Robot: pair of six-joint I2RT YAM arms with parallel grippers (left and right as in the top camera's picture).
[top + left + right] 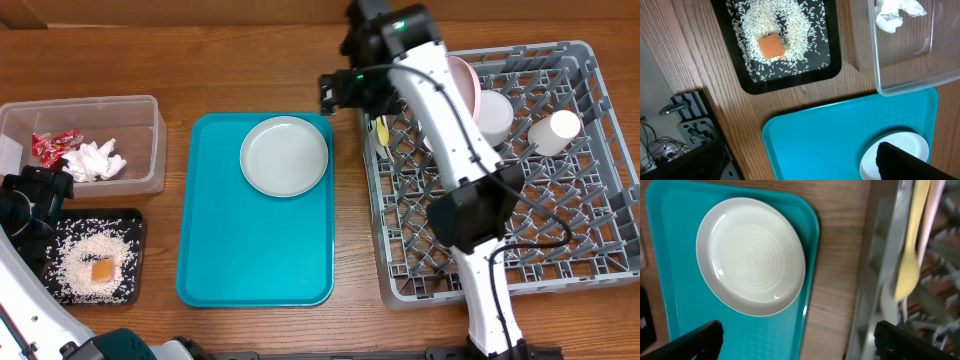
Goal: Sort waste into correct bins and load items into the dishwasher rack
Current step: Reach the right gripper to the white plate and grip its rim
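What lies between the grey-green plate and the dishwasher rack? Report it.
Only the teal tray's edge, then a bare strip of wooden table; the right wrist view shows it.

Worktop: brown wood-grain worktop [250, 60] looked matt.
Tray: flat teal plastic tray [250, 250] was smooth.
Plate: grey-green round plate [284, 156] was glossy.

Brown wood-grain table [250, 60] fills the background — evenly, softly lit throughout.
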